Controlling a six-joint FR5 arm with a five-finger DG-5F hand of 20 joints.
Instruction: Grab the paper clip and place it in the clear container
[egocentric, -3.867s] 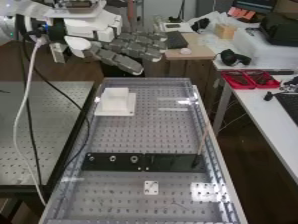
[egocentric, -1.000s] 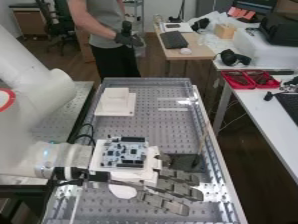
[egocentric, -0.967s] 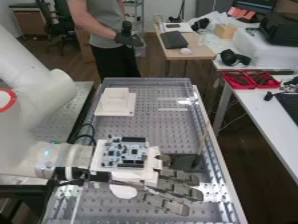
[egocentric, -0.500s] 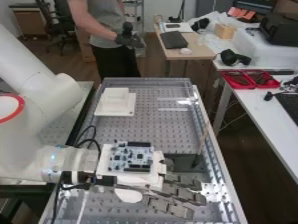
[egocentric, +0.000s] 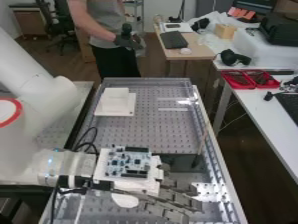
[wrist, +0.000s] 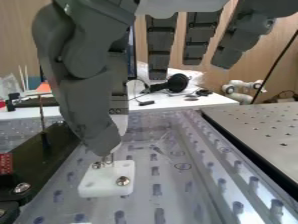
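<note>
In the high view my hand (egocentric: 174, 196) is low over the near part of the perforated bench, its fingers straight and pointing right. My hand (wrist: 159, 50) hangs into the wrist view with straight fingers, the thumb (wrist: 90, 95) reaching down apart from them. Right below the thumb's tip lies a small white block (wrist: 100, 187) with metal screws. A thin metal piece (wrist: 110, 157) rises from it beside that tip; whether this is the paper clip, or whether the thumb touches it, I cannot tell. Transparent walls (egocentric: 201, 117) edge the bench.
A white stepped block (egocentric: 116, 102) sits at the bench's far left. A thin wooden stick (egocentric: 202, 145) stands near the right wall by a dark strip (wrist: 50, 160). Red trays (egocentric: 249, 79) lie on the right-hand table.
Since the oldest frame the hand has come from beyond the far end to the near part. Over the last second it has shifted slightly right and toward the near end, fingers still straight.
</note>
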